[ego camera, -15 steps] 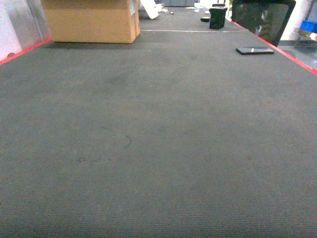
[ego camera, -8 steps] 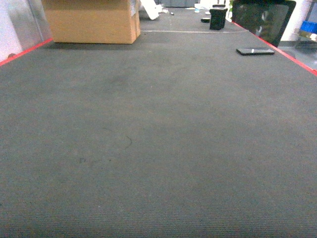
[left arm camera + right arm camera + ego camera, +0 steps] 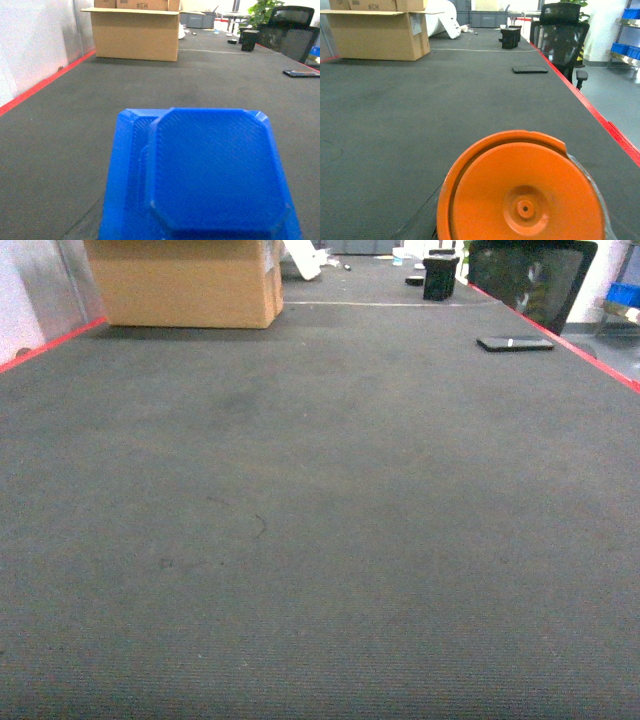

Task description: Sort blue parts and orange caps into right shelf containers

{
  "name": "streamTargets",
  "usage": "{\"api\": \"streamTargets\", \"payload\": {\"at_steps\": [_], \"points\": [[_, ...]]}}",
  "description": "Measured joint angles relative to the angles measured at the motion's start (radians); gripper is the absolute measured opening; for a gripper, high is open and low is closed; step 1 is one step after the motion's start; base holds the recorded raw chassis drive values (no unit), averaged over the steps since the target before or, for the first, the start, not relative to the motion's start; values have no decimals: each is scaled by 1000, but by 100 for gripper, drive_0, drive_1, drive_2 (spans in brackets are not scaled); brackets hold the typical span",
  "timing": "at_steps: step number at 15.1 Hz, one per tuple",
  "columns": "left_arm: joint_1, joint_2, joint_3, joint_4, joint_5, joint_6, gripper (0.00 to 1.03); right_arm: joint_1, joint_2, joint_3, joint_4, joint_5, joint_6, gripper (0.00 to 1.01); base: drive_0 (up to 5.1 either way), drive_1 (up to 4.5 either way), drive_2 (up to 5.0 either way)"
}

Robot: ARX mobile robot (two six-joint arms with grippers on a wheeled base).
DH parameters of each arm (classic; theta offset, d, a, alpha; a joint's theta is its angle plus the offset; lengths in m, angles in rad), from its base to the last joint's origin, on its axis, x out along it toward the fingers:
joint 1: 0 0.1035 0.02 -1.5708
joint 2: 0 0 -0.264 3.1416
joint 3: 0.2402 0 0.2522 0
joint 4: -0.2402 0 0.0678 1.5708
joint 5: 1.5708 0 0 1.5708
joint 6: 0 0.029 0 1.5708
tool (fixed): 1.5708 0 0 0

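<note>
While neither claw's jaws show in any view so their state cannot be told, blue part [image 3: 210, 175] fills the left wrist view close up, cardboard box [image 3: 185, 280] far left on the dark table [image 3: 320, 520], phone [image 3: 514, 342] far right, orange cap [image 3: 525, 192] fills the right wrist view.

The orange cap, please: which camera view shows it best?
The right wrist view: the orange cap fills its lower half, round face toward the camera. The head view shows only the table, and the left wrist view a blue part instead.
</note>
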Motion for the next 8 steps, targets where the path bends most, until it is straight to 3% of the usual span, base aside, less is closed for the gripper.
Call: {"api": "streamTargets", "payload": {"at_steps": [8], "points": [[-1, 0, 0, 0, 0, 0, 42, 0, 0, 0, 0, 0, 0, 44, 0, 0, 0]]}}
